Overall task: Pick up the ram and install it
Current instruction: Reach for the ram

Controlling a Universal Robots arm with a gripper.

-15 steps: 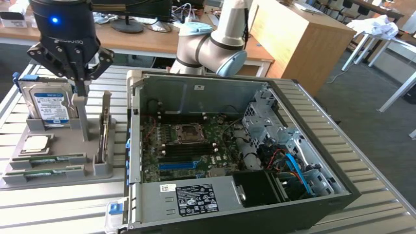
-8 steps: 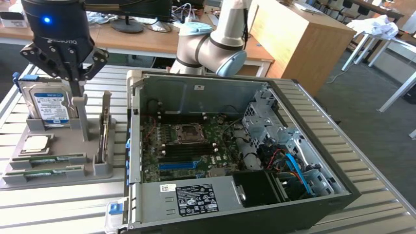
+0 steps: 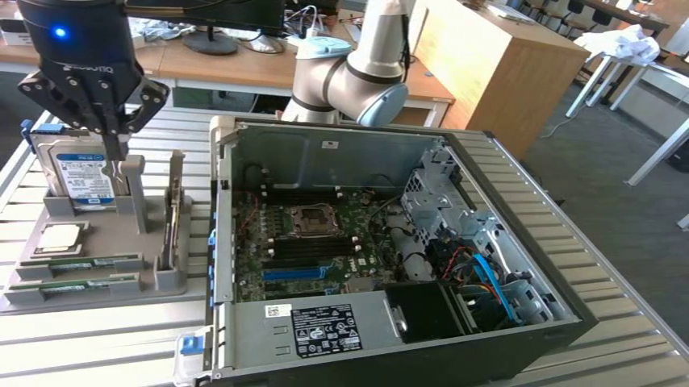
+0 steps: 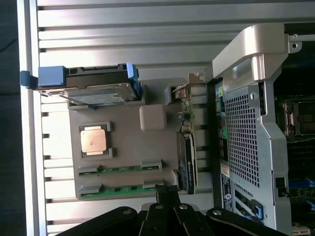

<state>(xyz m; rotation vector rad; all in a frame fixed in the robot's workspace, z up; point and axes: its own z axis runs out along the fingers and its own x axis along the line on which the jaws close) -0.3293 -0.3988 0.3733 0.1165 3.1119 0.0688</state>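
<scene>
Gripper [image 3: 112, 149] fingers are pressed together and hold nothing. It hangs over the far end of a grey moulded parts tray [image 3: 151, 290] without touching it.

The tray lies on the slatted table at nine o'clock from the open black computer case [image 3: 506, 242] in the exterior view. The task's things stand on their long edges in its near slots, at about seven o'clock from the gripper. They are two long, thin green circuit boards with small black chips: one ram stick [image 3: 81, 262] and, just beside it and parallel, a second ram stick [image 3: 76, 284].

A square silver processor chip [image 3: 61, 235] sits at twelve o'clock from them. A silver hard drive in a blue bracket [image 3: 81, 173] stands upright beyond it. The wrist view shows the gripper [image 4: 167, 191] near one end of the sticks [image 4: 120, 169].

The work looks to be at the approach, with neither stick lifted and nothing installed. As I judge it, a pick calls for parted fingers set across a stick's thin faces, clear of its neighbour.
</scene>
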